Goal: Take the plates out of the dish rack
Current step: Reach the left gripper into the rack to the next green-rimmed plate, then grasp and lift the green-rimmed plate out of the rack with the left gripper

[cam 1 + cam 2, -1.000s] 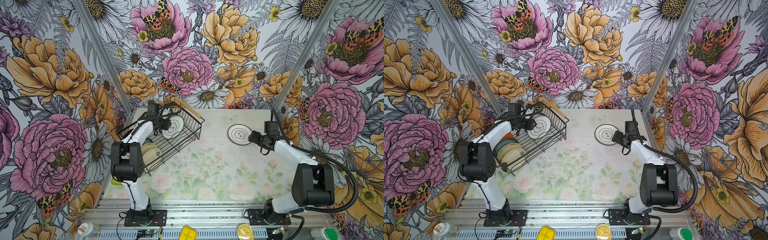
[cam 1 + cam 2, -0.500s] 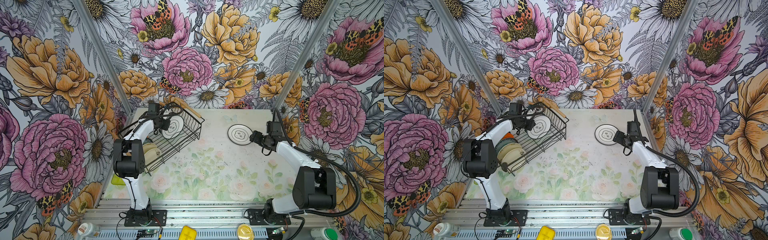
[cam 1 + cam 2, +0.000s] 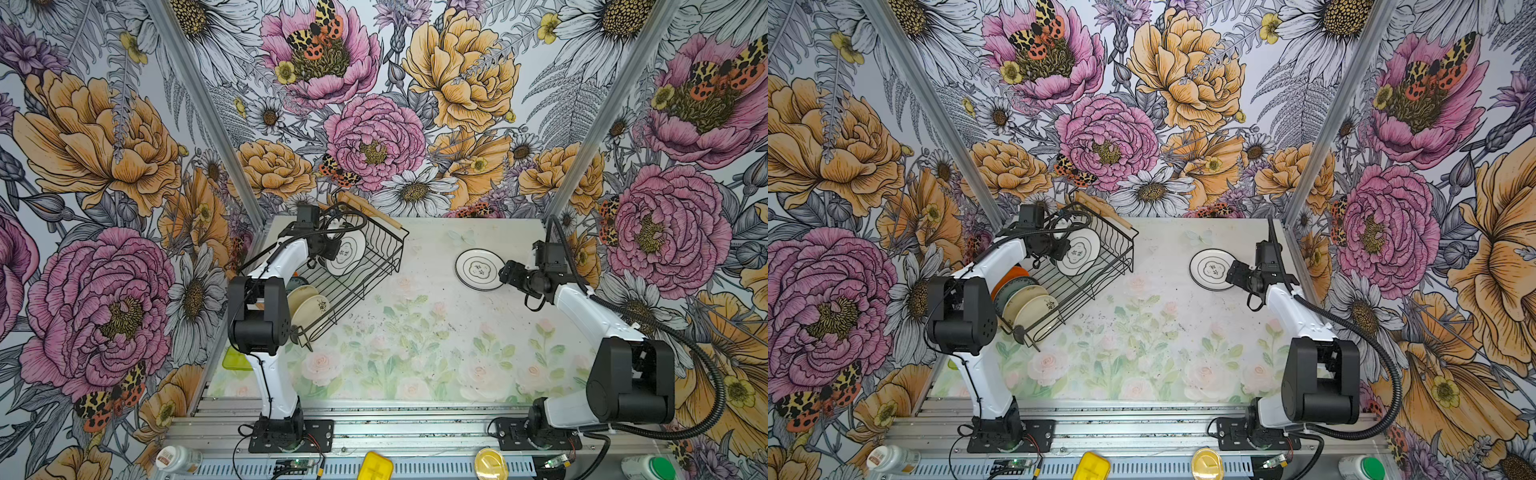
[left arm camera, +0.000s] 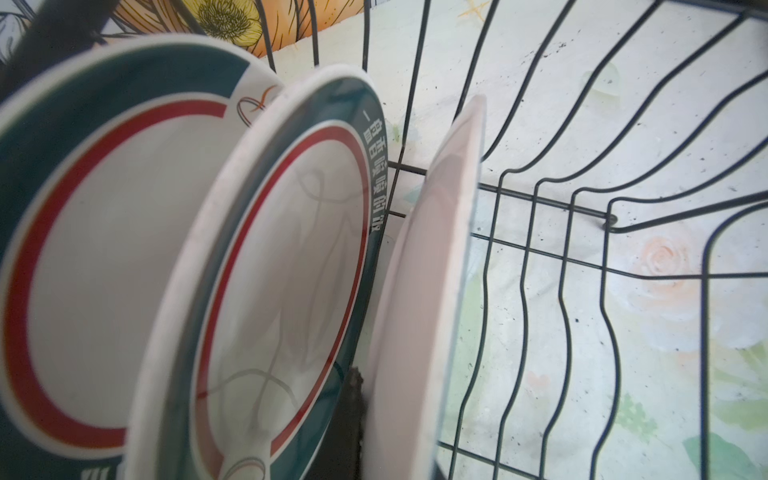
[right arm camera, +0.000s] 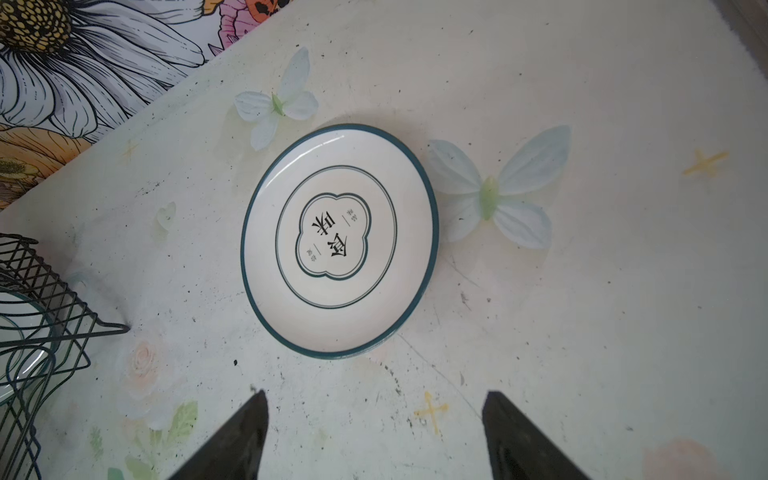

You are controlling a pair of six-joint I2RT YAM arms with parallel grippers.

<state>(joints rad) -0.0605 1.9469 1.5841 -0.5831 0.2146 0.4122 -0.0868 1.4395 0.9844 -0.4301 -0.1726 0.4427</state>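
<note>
Left wrist view: left jaws are just now clamping the front plate (image 4: 419, 291) in the dish rack (image 4: 540, 199), so a lift is likely coming next; right jaws are sitting open near the unloaded plate (image 5: 338, 241).

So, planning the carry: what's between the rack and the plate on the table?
Nothing: only bare table between rack and plate, in both top views.

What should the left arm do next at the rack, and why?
Probably lift the left hand straight up to draw the end plate out of the rack: the hand looks shut on its rim, one finger between it and the teal-banded plate. The right hand is open, empty.
</note>
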